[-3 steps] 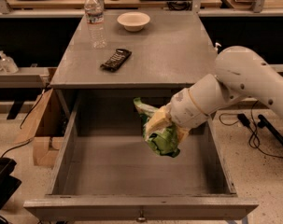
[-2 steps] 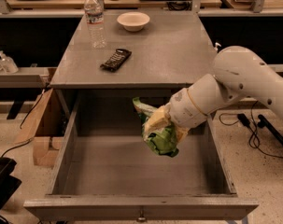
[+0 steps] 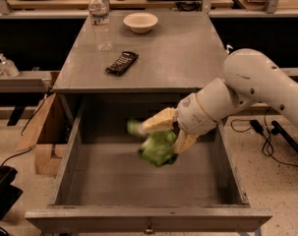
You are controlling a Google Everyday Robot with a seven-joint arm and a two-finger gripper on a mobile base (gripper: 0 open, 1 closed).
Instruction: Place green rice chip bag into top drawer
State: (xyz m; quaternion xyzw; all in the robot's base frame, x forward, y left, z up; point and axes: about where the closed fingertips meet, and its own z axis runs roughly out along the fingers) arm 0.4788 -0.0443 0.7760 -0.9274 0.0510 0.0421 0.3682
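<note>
The green rice chip bag [image 3: 156,150] is blurred with motion, just below my gripper [image 3: 165,135] and over the middle of the open top drawer [image 3: 138,218]. The gripper's two tan fingers [image 3: 157,121] stand apart, one above the bag's left side and one at its right. They no longer squeeze the bag, whose upper tip sticks out to the left. The drawer is pulled far out from under the grey table [image 3: 178,58], with its small metal knob [image 3: 148,228] at the front. My white arm reaches in from the right.
On the table top are a flat black snack packet [image 3: 122,63], a water bottle [image 3: 100,21] and a white bowl [image 3: 140,21]. A cardboard box [image 3: 40,132] stands left of the drawer. Cables [image 3: 266,132] lie on the floor at right.
The gripper's fingers have spread apart. The bag has slipped down and a little left from between them, and is now blurred with motion over the drawer.
</note>
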